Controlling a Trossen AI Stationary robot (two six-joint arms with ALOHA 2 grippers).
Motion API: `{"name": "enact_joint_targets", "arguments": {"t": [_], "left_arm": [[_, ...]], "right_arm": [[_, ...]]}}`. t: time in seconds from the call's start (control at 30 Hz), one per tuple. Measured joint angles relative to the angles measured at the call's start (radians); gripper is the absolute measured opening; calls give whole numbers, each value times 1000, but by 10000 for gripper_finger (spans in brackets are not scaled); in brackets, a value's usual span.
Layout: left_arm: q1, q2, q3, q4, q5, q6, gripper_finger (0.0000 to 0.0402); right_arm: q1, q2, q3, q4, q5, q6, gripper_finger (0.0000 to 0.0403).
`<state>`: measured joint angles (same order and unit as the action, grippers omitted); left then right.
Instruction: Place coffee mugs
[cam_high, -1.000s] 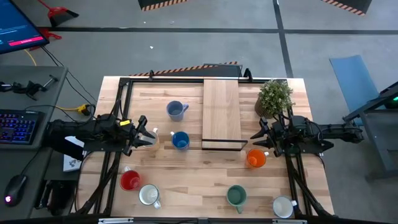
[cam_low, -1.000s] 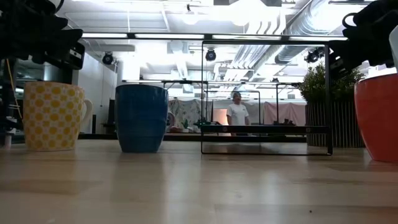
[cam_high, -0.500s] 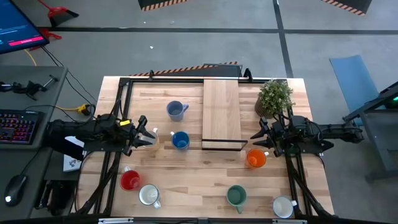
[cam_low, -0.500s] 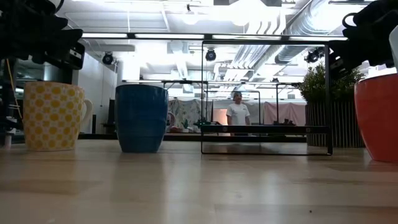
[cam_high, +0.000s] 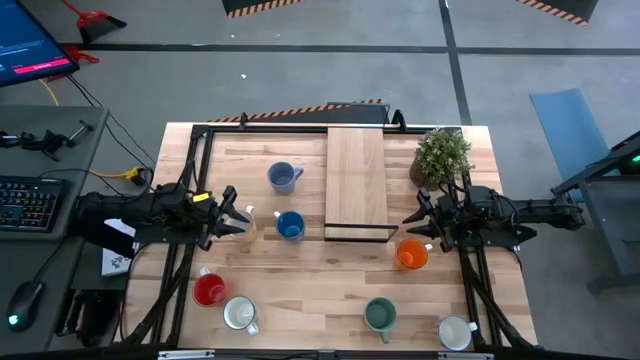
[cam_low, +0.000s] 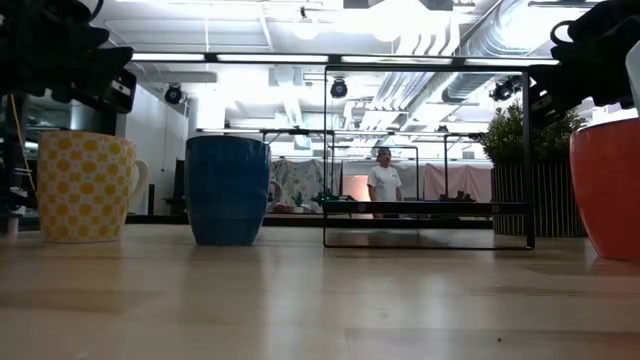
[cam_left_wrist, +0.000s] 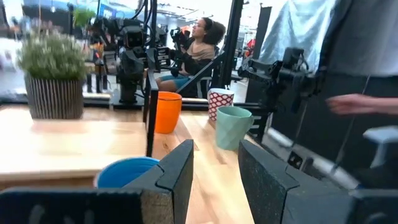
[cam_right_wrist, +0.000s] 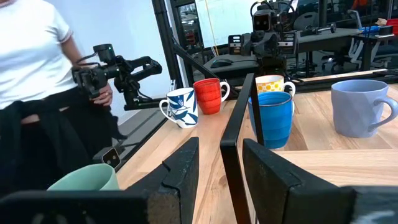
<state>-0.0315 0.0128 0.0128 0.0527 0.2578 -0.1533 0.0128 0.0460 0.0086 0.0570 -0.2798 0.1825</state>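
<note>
- Mugs, eight in all, upright on the table (cam_high: 300, 280), none held.
- Light blue mug (cam_high: 284, 177) at 11 o'clock from table centre, just left of the board (cam_high: 356, 180).
- Dark blue mug (cam_high: 290, 226) at 9 o'clock from centre, near the board's front-left corner.
- Yellow-check mug (cam_high: 245, 222) just at 9 o'clock of the dark blue mug, apart from it in the low view.
- Red mug (cam_high: 210, 290) and left white mug (cam_high: 239, 314) close together at 7 o'clock, near the front-left corner.
- Green mug (cam_high: 379, 315) at 5 o'clock by the front edge; right white mug (cam_high: 455, 333) farther toward the front-right corner.
- Orange mug (cam_high: 411, 255) at 4 o'clock, just off the board's front-right corner.
- Left gripper (cam_high: 238, 215) at 9 o'clock, well above the yellow-check mug. Fingers (cam_left_wrist: 177, 174) part open, nothing between them in the wrist view.
- Right gripper (cam_high: 413, 222) at 3 o'clock, just at 12 o'clock of the orange mug and above it. Fingers (cam_right_wrist: 183, 168) parted, gripping nothing.
- Plant (cam_high: 441, 155) at 2 o'clock, right of the board.
- Person (cam_low: 382, 182) in a white top standing far back in the room, seen in the low view.
</note>
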Motion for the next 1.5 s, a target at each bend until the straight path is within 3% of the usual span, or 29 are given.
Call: {"name": "enact_joint_targets", "arguments": {"t": [0.47,0.77,1.1,1.23,1.37,1.5], "left_arm": [[0,0,0,11,-99,-437,117],[0,0,0,106,-289,-679,117],[0,0,0,128,-386,-692,117],[0,0,0,129,-427,-683,117],[0,0,0,132,-437,-683,117],[0,0,0,133,-438,-682,117]], "right_arm": [[0,0,0,0,0,0,114],[0,0,0,0,0,0,114],[0,0,0,9,0,1,114],[1,0,0,22,1,88,114],[1,1,0,126,102,198,114],[1,0,1,360,245,288,114]]}}
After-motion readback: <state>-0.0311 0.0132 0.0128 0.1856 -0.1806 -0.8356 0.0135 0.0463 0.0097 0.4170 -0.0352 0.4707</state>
